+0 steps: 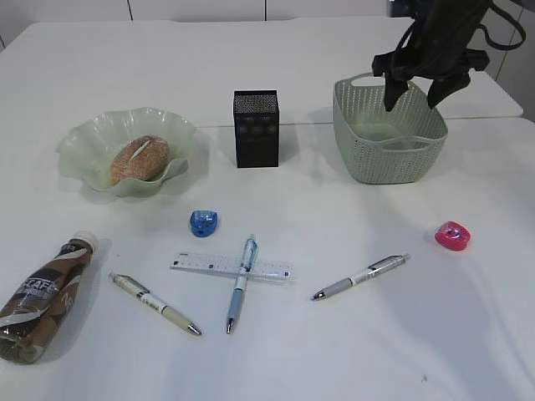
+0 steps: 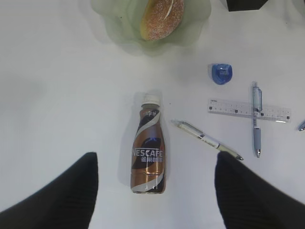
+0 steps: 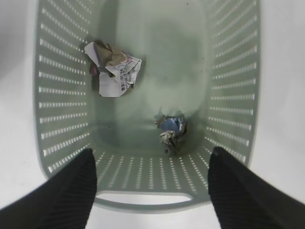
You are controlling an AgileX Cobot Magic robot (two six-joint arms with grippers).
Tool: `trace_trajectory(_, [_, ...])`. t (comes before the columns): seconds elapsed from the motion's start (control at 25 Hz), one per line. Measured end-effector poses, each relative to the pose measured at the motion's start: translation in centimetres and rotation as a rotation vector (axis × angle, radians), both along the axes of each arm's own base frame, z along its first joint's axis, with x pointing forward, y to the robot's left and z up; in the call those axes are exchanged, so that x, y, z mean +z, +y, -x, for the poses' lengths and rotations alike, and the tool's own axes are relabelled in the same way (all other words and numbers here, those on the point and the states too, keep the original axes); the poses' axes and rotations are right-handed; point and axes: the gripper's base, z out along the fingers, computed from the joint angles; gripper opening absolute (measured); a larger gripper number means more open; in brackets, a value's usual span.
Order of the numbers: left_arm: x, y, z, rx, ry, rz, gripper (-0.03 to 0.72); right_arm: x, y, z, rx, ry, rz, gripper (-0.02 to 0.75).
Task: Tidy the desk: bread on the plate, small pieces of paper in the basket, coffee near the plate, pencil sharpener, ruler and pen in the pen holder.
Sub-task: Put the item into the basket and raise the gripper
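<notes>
**Already over the basket: right claw open, two paper scraps inside**

Overhead, the right claw hung above the green basket at the far right of the white bench, its two dark fingers spread wide with nothing between them. On the basket floor lay a larger crumpled paper near one wall and a smaller crumpled paper well apart from it, closer to the handle end.

The left claw also stood wide open and empty, poised above the coffee bottle, which lay on its side at the near left, cap toward the plate. The bread sat on that wavy plate. A black pen holder stood upright between plate and basket.

A blue sharpener lay in front of the pen holder, and a pink sharpener lay apart on the right. The clear ruler lay flat with a blue pen crossing over it. A cream pen lay to its left and a grey pen to its right.
</notes>
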Motion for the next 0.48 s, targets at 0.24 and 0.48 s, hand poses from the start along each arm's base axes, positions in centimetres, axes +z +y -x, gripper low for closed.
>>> trace_trajectory(0.24, [0.0,0.0,0.0,0.0,0.0,0.0,0.538,0.0,0.0,0.0,0.0,0.0,0.0,0.57])
trace_trajectory(0.48, [0.0,0.0,0.0,0.0,0.0,0.0,0.538,1.6,0.1,0.6,0.001,-0.024,-0.018,0.57])
